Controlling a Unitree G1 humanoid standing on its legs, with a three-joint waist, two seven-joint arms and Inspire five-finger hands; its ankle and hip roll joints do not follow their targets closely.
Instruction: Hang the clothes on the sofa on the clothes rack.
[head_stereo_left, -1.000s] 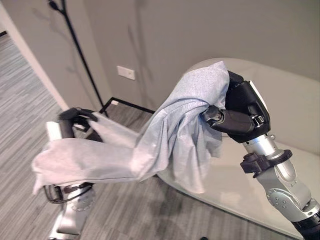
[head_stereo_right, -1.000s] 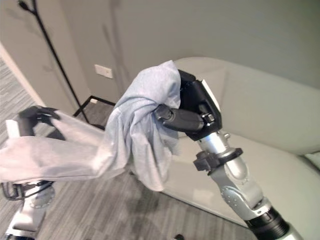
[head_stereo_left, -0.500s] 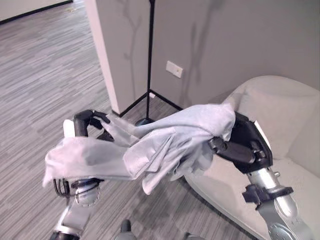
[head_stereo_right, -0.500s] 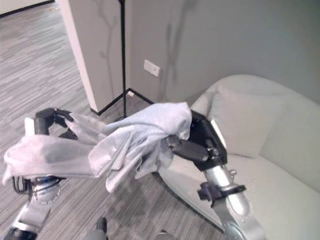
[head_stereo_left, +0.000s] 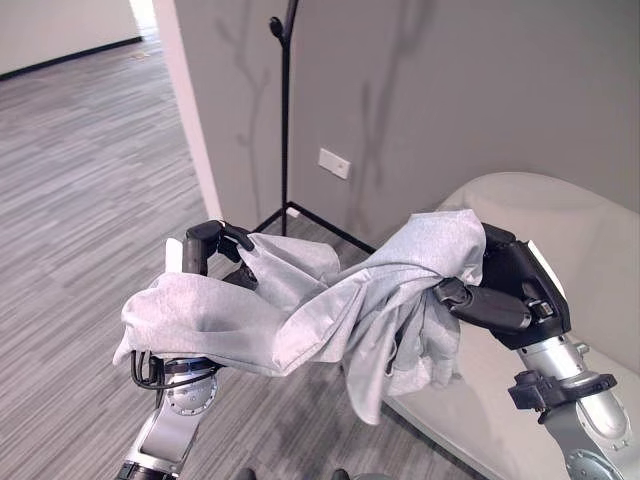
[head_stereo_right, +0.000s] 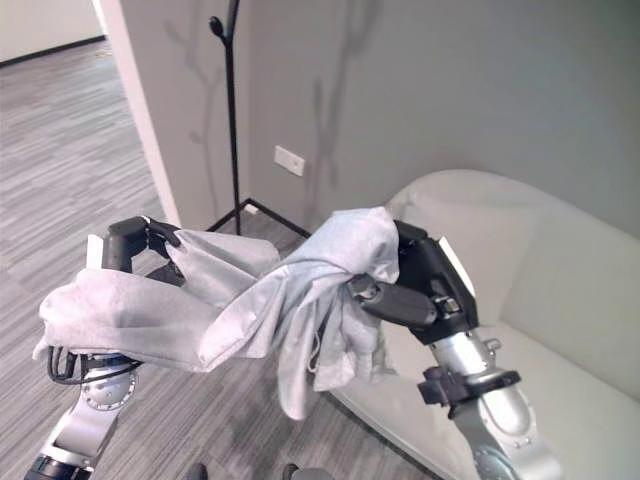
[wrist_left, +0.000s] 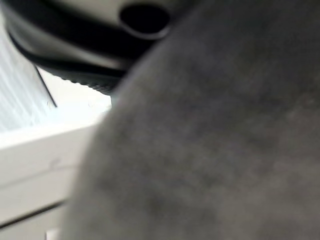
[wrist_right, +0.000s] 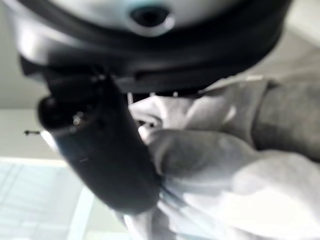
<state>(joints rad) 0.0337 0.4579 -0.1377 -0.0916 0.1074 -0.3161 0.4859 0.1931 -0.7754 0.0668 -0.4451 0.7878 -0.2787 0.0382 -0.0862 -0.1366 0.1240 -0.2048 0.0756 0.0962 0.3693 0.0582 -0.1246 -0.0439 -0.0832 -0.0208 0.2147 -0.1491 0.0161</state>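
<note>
A light grey garment (head_stereo_left: 300, 315) hangs in the air, stretched between my two hands. My left hand (head_stereo_left: 205, 245) is curled round one end of the cloth, which drapes over that forearm. My right hand (head_stereo_left: 500, 290) is shut on the other end, with its thumb (wrist_right: 95, 150) pressed on bunched cloth (wrist_right: 225, 175) in the right wrist view. Grey cloth (wrist_left: 215, 150) covers most of the left wrist view. The black clothes rack (head_stereo_left: 283, 120) stands by the wall corner, beyond my left hand. The pale sofa (head_stereo_left: 590, 260) is at the right, behind my right hand.
A grey wall with a white socket (head_stereo_left: 334, 163) runs behind the rack and sofa. A white wall corner (head_stereo_left: 185, 100) stands left of the rack's pole. Grey striped carpet (head_stereo_left: 70, 180) spreads out to the left.
The camera has shifted, showing more of the rack and the carpet. Both hands keep hold of the garment, and the right hand has lowered its end.
</note>
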